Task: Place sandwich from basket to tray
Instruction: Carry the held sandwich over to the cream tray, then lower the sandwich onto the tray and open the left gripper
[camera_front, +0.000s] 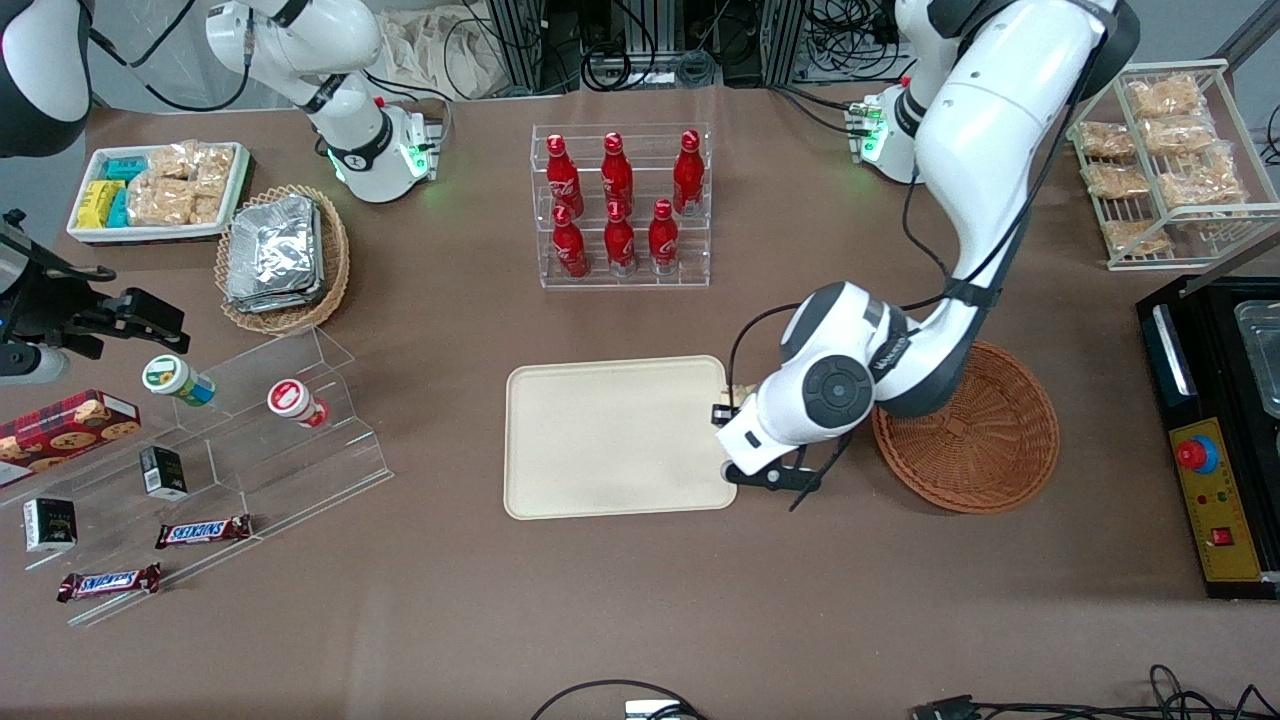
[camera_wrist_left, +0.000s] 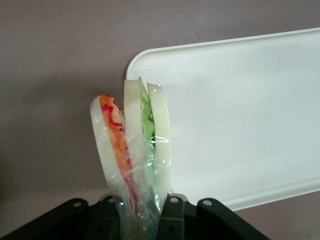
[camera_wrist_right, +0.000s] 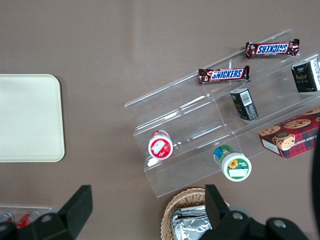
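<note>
Sandwich (camera_wrist_left: 131, 150) held tight in the gripper (camera_wrist_left: 140, 212), over the tray (camera_front: 612, 436) edge by the basket (camera_front: 985, 440)
It has been taken out of the basket but is not yet set down on the tray

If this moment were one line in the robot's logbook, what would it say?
gripper: shut on sandwich | over tray edge | basket: empty

The gripper (camera_front: 727, 418) holds the sandwich (camera_wrist_left: 134, 150) over the tray (camera_front: 610, 440) edge nearest the basket (camera_front: 985, 440).
</note>
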